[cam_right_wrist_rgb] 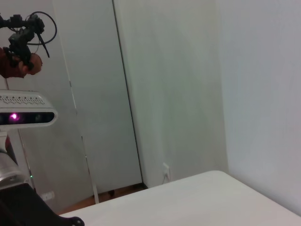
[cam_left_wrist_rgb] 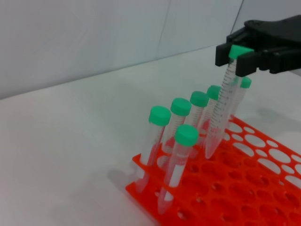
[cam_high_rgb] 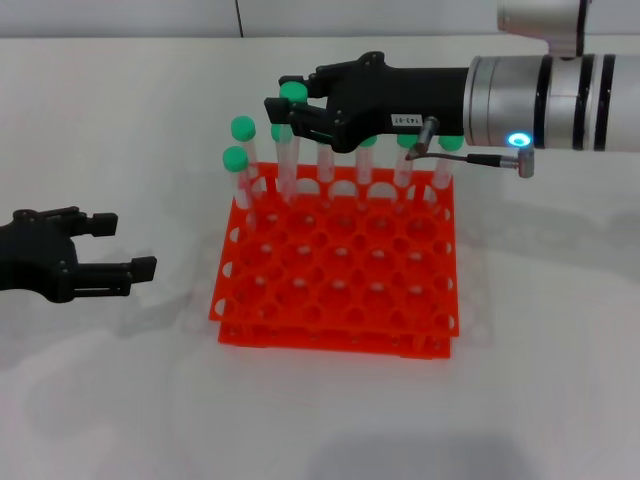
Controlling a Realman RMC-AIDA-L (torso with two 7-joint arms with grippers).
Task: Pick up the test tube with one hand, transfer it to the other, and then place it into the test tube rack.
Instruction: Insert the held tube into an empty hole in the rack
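My right gripper point(cam_high_rgb: 292, 108), black with a small white label, is shut on the green cap of the test tube point(cam_high_rgb: 289, 150). It holds the tube slightly tilted over the back left part of the orange-red test tube rack point(cam_high_rgb: 340, 300). In the left wrist view the tube point(cam_left_wrist_rgb: 220, 110) hangs from the right gripper point(cam_left_wrist_rgb: 237, 56), with its tip at a hole in the rack's point(cam_left_wrist_rgb: 249, 193) top tier. My left gripper point(cam_high_rgb: 125, 245), black and unlabelled, is open and empty, low over the table left of the rack.
Several other green-capped tubes point(cam_high_rgb: 238, 170) stand in the rack's back row and left edge; they also show in the left wrist view point(cam_left_wrist_rgb: 157, 127). A thin cable plug point(cam_high_rgb: 500, 160) hangs under the right wrist. The right wrist view shows a wall and a door.
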